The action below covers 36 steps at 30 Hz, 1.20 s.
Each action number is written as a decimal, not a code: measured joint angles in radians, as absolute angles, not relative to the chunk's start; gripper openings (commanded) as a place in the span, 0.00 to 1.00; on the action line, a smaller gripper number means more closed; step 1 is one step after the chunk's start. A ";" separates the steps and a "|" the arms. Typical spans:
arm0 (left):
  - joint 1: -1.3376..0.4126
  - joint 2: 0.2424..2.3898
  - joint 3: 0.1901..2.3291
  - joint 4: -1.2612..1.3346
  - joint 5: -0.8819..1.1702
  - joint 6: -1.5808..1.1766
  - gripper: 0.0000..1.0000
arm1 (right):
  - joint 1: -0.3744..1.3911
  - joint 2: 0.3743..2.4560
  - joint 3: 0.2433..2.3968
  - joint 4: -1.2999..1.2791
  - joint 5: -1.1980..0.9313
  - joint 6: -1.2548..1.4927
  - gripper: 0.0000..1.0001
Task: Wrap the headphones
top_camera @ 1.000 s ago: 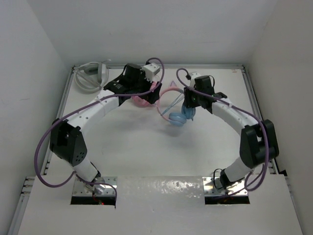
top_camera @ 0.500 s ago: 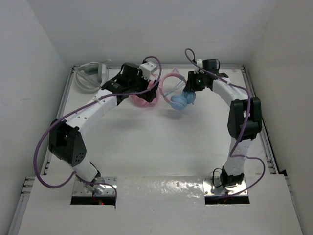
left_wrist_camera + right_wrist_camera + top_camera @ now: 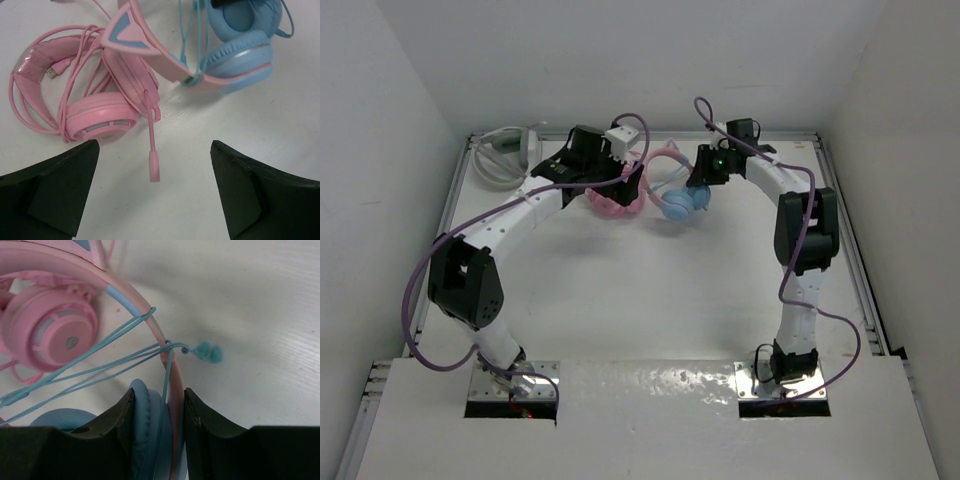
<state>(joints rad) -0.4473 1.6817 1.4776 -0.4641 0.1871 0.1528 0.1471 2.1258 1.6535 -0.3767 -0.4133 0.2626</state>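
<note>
The headphones (image 3: 676, 202) have light-blue ear cups (image 3: 240, 47), a pink headband (image 3: 131, 300) with cat ears (image 3: 129, 35) and a thin light-blue cable (image 3: 100, 371) looped over the band. They are held up above the back middle of the table. My right gripper (image 3: 159, 410) is shut on an ear cup and the band; it shows in the top view (image 3: 705, 185). The cable's plug (image 3: 209, 352) hangs free. My left gripper (image 3: 152, 200) is open and empty, hovering just near of the all-pink headphones (image 3: 95, 112).
All-pink headphones (image 3: 615, 200) with a boom mic (image 3: 153, 150) and a coiled pink cable lie touching the blue pair's left side. Grey-white headphones (image 3: 505, 155) sit at the back left corner. Walls enclose the table on three sides.
My right gripper has carried the headphones back and to the left, up against the all-pink pair. The left arm has shifted slightly.
</note>
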 measured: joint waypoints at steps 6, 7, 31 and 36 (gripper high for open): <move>-0.441 1.692 1.480 -0.468 0.192 0.153 0.91 | 0.106 2.280 1.773 -0.430 -0.340 0.268 0.00; -0.439 1.692 1.480 -0.468 0.193 0.153 0.91 | 0.101 2.297 1.783 -0.443 -0.327 0.268 0.00; -0.413 1.740 1.516 -0.485 0.222 0.152 0.91 | 0.110 2.246 1.751 -0.490 -0.082 0.266 0.00; -0.400 1.751 1.536 -0.491 0.235 0.149 0.91 | 0.170 2.147 1.706 -0.500 -0.158 0.253 0.00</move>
